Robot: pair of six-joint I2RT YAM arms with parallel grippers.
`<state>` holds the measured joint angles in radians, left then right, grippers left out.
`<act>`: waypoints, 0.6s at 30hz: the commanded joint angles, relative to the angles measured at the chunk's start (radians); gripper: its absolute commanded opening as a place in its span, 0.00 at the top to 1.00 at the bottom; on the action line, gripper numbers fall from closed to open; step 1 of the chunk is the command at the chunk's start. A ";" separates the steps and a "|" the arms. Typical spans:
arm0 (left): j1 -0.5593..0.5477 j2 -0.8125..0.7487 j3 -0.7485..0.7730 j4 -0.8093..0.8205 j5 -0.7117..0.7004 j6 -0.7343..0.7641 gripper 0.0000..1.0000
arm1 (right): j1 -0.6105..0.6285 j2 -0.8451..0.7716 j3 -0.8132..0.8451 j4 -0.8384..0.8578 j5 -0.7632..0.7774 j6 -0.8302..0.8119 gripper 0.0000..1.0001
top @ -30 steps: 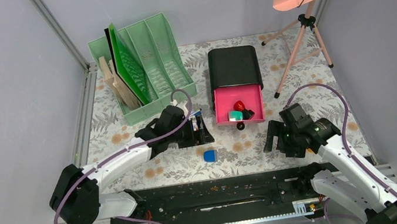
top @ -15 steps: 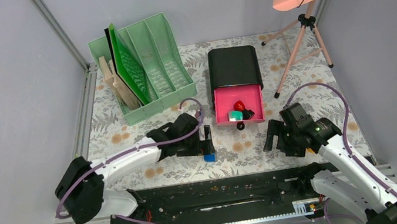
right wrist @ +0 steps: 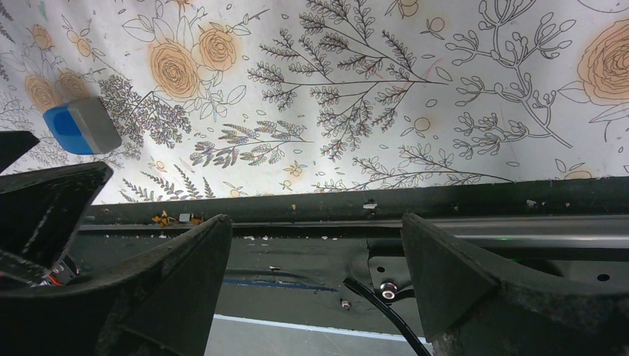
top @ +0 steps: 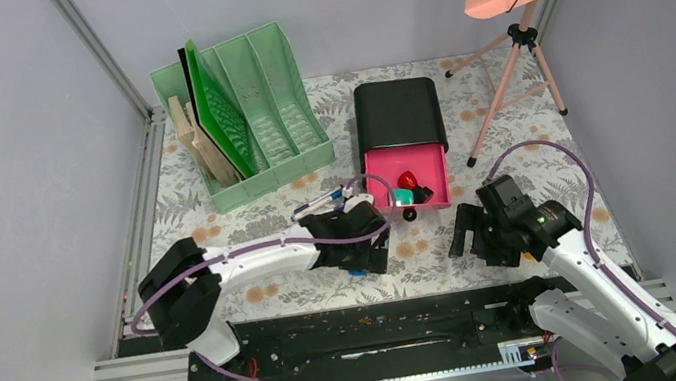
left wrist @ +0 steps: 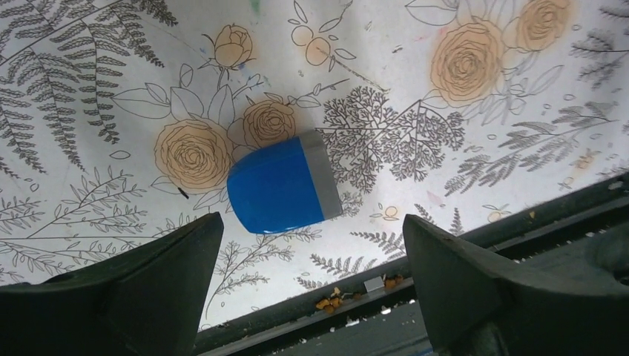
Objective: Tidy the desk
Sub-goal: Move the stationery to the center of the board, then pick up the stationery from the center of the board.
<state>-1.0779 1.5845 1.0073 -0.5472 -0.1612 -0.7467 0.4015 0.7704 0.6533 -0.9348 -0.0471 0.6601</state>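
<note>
1. Left pincer (left wrist: 311, 222) spread above the bench (left wrist: 89, 74); a blue grey-capped block (left wrist: 282, 184) lies between its fingers (untouched), near the black rail (left wrist: 564, 215).
2. Right pincer (right wrist: 315, 226) spread, empty, over the bench's near right.

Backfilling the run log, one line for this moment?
left gripper: open, over blue-grey block | right gripper: open, holding nothing | block: on desk | pink drawer: open
</note>
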 commanded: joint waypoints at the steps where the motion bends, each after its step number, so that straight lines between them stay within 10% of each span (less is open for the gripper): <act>1: -0.019 0.053 0.073 -0.048 -0.080 -0.041 0.07 | 0.008 -0.005 0.038 -0.018 -0.010 -0.008 0.09; 18: -0.025 0.184 0.137 -0.107 -0.101 -0.075 0.21 | 0.009 0.008 0.034 0.004 -0.029 -0.003 0.09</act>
<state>-1.1027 1.7283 1.1175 -0.6346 -0.2737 -0.8154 0.4015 0.7719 0.6537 -0.9337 -0.0525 0.6605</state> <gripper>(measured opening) 0.811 0.915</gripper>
